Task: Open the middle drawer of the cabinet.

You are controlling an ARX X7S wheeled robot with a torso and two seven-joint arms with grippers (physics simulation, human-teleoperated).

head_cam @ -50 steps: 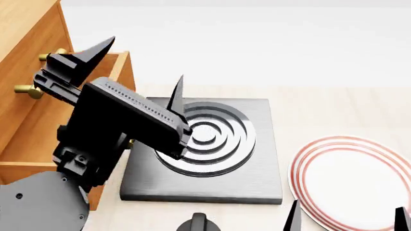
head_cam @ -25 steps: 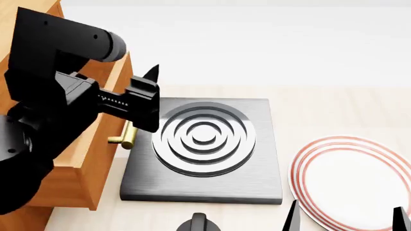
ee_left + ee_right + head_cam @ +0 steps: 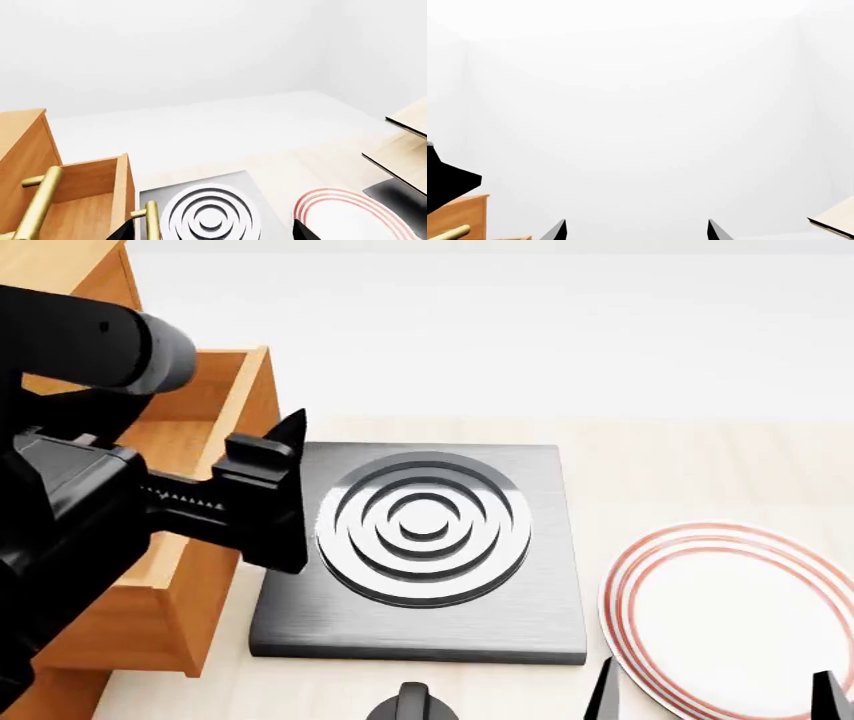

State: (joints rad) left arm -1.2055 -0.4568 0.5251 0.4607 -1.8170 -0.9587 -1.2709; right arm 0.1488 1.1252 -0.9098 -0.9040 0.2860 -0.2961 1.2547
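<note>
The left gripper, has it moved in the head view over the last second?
Yes. The left gripper has dropped lower beside the stove plate, away from the cabinet handles it was near.

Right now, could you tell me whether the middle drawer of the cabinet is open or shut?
Open: the middle drawer juts out from the cabinet, with its bare wooden inside showing from above.

The head camera looks steeply down, close over the grooved burner plate [image 3: 424, 545] and striped plate [image 3: 727, 615], which the left wrist camera also catches from higher and farther back, while the right wrist camera faces mostly blank wall.
</note>
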